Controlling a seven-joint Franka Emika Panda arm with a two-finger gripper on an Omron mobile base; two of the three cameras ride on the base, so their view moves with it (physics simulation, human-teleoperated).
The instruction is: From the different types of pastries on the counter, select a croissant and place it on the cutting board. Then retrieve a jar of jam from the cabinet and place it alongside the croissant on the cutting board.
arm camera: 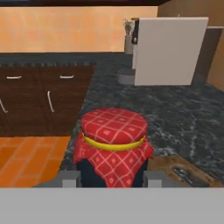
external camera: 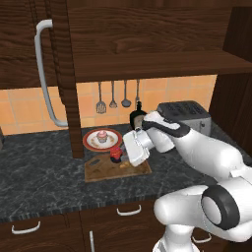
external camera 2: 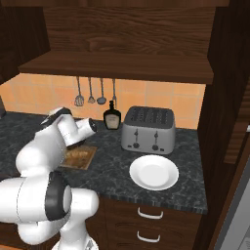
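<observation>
Over the cutting board the gripper held the jar of jam, its fingers pressed to either side of the dark body just under the red checked cloth lid; the jar stood upright between them, so close to the hand that no reach was left, only a shift to the left and a lowering; whether its base already touched the board I could not tell from these views. On the far side of the board, just beside it, sat the round red-rimmed plate with the pink-frosted cupcake on it; a golden-brown lump on the board to the jar's right was probably the croissant (the hand hid most of it, so I judged this loosely). Further back stood the black bottle and the toaster, with an empty white plate in front of the toaster; none of these lay in the way. Judged from this, the jam belonged on the bare wood left of the pastry, further left than where the hand held it; the coming move called for setting down and letting go without tipping the jar.
</observation>
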